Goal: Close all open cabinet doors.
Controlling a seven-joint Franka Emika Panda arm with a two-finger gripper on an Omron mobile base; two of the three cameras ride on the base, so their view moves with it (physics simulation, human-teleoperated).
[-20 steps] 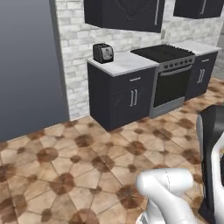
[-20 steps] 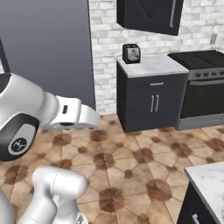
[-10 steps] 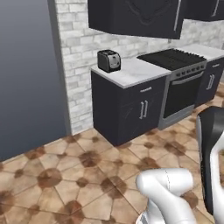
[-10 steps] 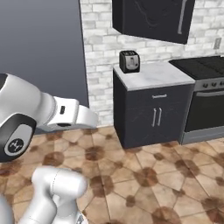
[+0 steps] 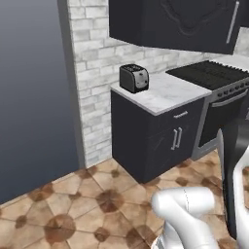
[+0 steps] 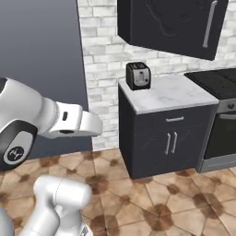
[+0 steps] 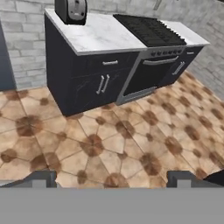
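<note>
Cabinet door (image 6: 173, 25): high on the far wall, above the toaster (image 6: 138, 75), looks swung out.
Gripper (image 7: 112, 179): tips wide apart, holding nothing.
Left: reach door, push it shut.

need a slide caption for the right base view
Toaster on a marble counter beneath a black wall-cabinet door, robot arm in foreground.

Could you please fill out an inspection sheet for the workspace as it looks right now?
Surface: white marble counter on black base cabinet.
Job's things: black cabinet door overhead, silver bar handle; swung open.
Clutter: toaster at the counter's back corner.
Gripper: fingertips apart, holding nothing, above the tiled floor.
Cables: nothing seen.
Surroundings: stove beside the counter; white brick wall.
</note>
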